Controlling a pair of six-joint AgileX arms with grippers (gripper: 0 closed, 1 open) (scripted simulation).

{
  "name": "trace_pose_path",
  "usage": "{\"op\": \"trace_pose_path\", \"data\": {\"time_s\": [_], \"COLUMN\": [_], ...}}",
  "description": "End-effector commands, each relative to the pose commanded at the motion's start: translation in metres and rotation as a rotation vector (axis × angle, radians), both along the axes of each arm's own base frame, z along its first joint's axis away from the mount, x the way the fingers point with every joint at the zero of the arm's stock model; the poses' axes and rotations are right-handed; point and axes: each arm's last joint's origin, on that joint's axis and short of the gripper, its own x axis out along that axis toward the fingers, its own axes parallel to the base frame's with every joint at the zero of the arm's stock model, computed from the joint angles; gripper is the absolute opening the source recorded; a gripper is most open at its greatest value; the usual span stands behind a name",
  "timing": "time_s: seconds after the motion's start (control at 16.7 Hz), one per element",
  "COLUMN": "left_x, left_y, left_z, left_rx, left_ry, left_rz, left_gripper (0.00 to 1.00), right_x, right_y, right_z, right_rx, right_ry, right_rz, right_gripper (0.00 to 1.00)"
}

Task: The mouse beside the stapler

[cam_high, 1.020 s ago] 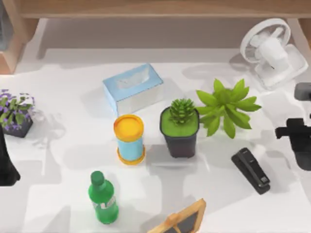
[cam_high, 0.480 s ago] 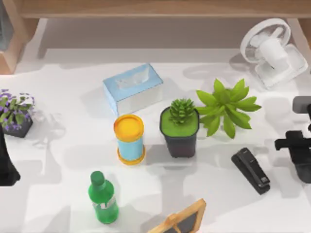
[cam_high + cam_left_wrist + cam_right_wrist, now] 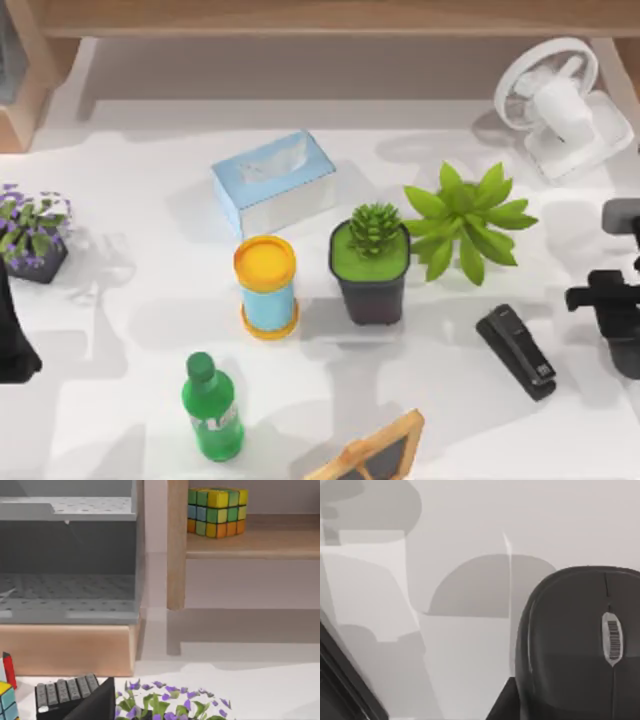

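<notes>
The mouse (image 3: pixel 580 645) lies on the counter (image 3: pixel 150 300) at the right edge, under the right end effector (image 3: pixel 612 300), right of the stapler (image 3: pixel 516 351). Its grip cannot be told. Light, rigid, smooth-domed, likely slippery: pinch its flatter sides. Left arm parked at the left edge.

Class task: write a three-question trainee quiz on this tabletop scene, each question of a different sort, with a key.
1. True or false: the stapler stands left of the dark plant pot in the top view.
2. Which arm's wrist view shows the mouse? A left, B right.
3. Fill in: the bottle near the front edge is coloured ____.

Key: 1 false, it lies to the pot's right. 2 B; the right gripper sits at the table's right edge, the left arm at the left edge. 3 green.
</notes>
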Motion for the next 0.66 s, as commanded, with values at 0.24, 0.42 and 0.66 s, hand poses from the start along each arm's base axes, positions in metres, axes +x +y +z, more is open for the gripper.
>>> {"op": "trace_pose_path", "data": {"time_s": [0.24, 0.42, 0.66], "left_x": [0.0000, 0.0000, 0.0000], "left_y": [0.0000, 0.0000, 0.0000], "left_z": [0.0000, 0.0000, 0.0000], "left_rx": [0.000, 0.000, 0.000], "left_ry": [0.000, 0.000, 0.000], "left_rz": [0.000, 0.000, 0.000], "left_gripper": [1.00, 1.00, 1.00], "right_x": [0.0000, 0.0000, 0.0000], "right_y": [0.0000, 0.0000, 0.0000], "right_z": [0.0000, 0.0000, 0.0000], "right_rx": [0.000, 0.000, 0.000], "right_ry": [0.000, 0.000, 0.000], "right_rz": [0.000, 0.000, 0.000], "right_gripper": [0.90, 1.00, 1.00]}}
